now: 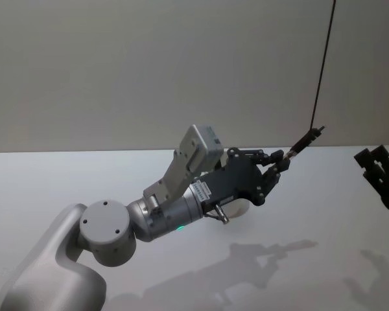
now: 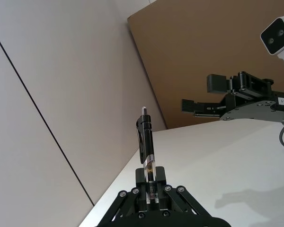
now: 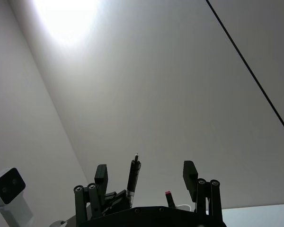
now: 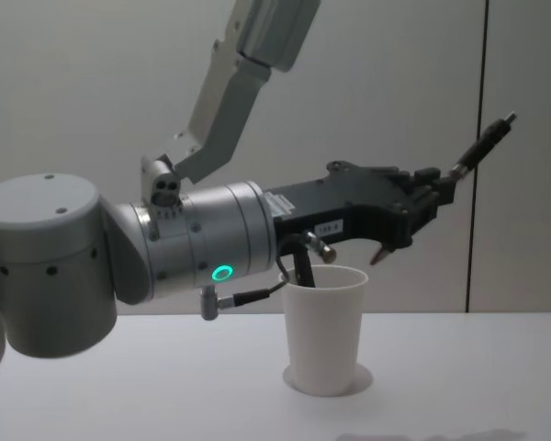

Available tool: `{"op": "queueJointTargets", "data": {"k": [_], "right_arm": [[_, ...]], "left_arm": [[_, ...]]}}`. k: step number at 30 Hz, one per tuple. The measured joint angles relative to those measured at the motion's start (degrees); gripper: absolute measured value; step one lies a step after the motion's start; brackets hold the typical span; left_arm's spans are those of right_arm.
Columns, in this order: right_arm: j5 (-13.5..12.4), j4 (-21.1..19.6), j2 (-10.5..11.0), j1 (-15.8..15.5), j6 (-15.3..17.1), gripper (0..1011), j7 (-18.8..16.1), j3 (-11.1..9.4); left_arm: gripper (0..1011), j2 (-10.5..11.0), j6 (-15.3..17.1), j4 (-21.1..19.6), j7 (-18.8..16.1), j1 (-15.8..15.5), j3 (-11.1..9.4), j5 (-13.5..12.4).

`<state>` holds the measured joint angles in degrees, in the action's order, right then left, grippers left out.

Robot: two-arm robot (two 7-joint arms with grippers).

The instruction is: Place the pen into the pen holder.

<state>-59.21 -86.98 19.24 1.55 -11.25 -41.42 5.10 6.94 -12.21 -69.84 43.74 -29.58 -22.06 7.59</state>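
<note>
A plain white table [image 1: 324, 214] is carrying everything here, its matte top running back to where it is meeting a pale wall [image 1: 117, 65] at the far edge. The pen holder [image 4: 324, 326], a tapered white paper cup with a rolled rim, is standing upright directly on the table, mouth up, around the middle of the surface. Soft grey shadows [image 1: 272, 259] are lying across the near part of the tabletop, spreading toward the right.
</note>
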Motion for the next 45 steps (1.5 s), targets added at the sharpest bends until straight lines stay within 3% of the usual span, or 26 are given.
{"op": "queueJointTargets", "data": {"k": [9, 19, 31, 45], "right_arm": [[-1.0, 0.6, -0.3, 0.4, 0.1, 1002, -0.5, 0.3], [3.4, -1.4, -0.1, 0.2, 1.3, 1002, 3.6, 0.8], [9.5, -4.9, -0.3, 0.2, 5.2, 1001, 12.2, 2.0], [10.7, -6.3, -1.5, 1.0, 8.0, 1002, 16.0, 3.1]], "left_arm": [[131, 0.0, 0.0, 0.0, 0.0, 0.0, 0.0, 0.0], [131, 0.0, 0.0, 0.0, 0.0, 0.0, 0.0, 0.0], [131, 0.0, 0.0, 0.0, 0.0, 0.0, 0.0, 0.0], [131, 0.0, 0.0, 0.0, 0.0, 0.0, 0.0, 0.0]]}}
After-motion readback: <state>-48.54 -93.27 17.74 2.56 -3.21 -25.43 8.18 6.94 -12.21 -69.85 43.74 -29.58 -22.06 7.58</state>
